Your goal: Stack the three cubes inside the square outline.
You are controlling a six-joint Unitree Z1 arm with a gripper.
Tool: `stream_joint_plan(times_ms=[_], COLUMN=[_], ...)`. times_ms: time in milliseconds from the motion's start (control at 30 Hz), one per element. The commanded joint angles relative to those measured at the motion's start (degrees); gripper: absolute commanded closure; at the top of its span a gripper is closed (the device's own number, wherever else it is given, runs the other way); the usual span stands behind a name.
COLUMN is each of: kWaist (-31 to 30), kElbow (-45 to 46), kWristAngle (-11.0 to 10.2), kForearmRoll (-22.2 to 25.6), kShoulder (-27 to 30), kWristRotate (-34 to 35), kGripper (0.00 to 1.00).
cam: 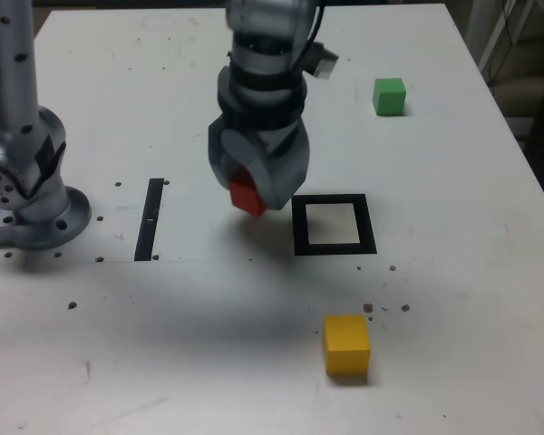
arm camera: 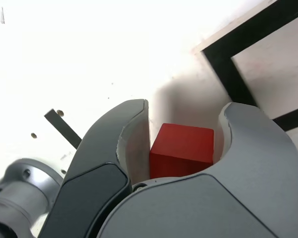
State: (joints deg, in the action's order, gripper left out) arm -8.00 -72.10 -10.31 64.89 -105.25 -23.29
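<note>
My gripper [cam: 251, 195] is shut on the red cube [cam: 247, 194], its jaws pressed to two opposite sides of the red cube [arm camera: 181, 150] in the wrist view. It hangs just to the exterior view's left of the square outline [cam: 334, 225], a black frame with a pale centre, also seen as the square outline [arm camera: 227, 69] beyond the jaws. The green cube [cam: 389, 96] sits at the back right of the table in the exterior view. The yellow cube [cam: 346, 344] rests near the front, below the outline.
The arm's grey base [cam: 32, 199] stands at the exterior view's left. A thin black strip [cam: 150, 219] lies between the base and the gripper. The table's right edge [cam: 526, 154] borders dark clutter.
</note>
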Motion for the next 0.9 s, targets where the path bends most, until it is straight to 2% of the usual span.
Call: stream_joint_plan(times_ms=[0, 433, 633, 867], kWaist=[-0.21, -0.7, -0.7, -0.7], kElbow=[-2.39, -15.0, -18.25, -22.63], kWristAngle=[-0.1, -0.24, -0.01, 1.43], kForearmRoll=[1.81, 11.62, 13.24, 14.04], kShoulder=[-0.83, -5.53, -8.98, -13.41], kWristRotate=[1.71, 17.84, 24.31, 26.23], kGripper=[0.64, 0.64, 0.64, 0.64])
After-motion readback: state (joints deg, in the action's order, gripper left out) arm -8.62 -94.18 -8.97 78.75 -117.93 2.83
